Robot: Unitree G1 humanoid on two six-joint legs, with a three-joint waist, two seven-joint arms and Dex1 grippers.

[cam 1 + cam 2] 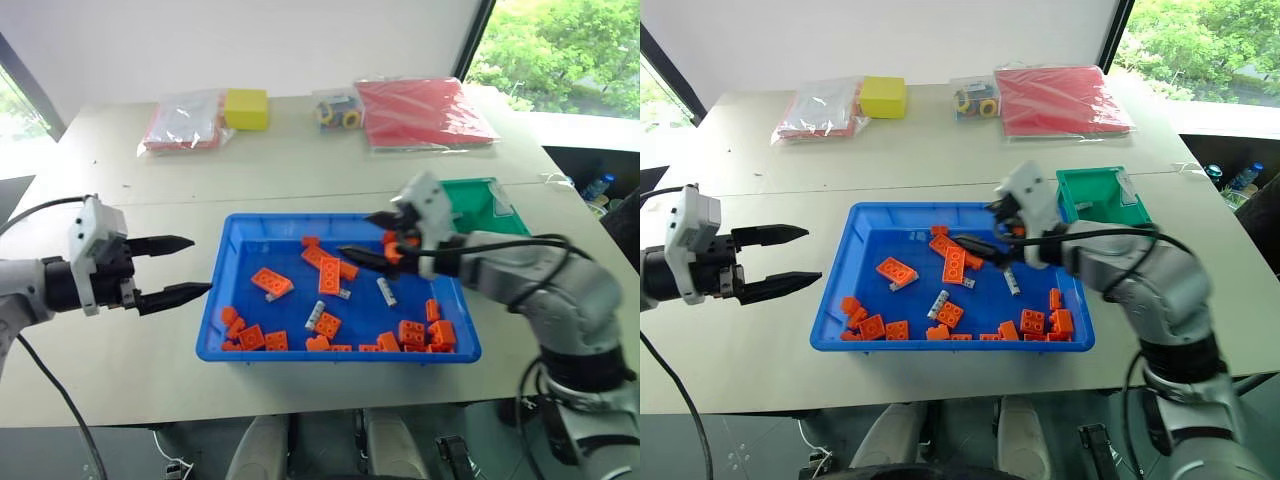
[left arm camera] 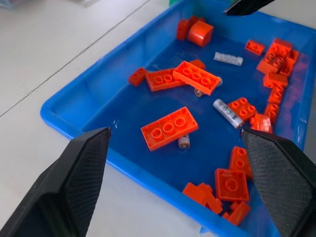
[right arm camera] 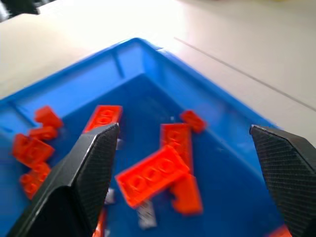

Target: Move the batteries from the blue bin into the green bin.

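Batteries (image 1: 386, 291) lie in blue bin (image 1: 225, 290), below open, empty R gripper (image 1: 372, 236); open L gripper (image 1: 180, 268) farther, outside rim.

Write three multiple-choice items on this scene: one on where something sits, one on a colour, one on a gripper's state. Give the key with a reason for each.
1. Where does the green bin stand?
A. inside the blue bin
B. on the table past the blue bin's far right corner
C. beside the left gripper

2. What colour is the block at the far side of the table?
A. yellow
B. white
C. purple

3. How is the right gripper over the blue bin?
A. shut on a brick
B. shut on a battery
C. open, holding nothing

Key: B, the green bin sits outside that corner; A, the block is plainly yellow; C, the right wrist view shows its fingers spread apart with nothing between them.
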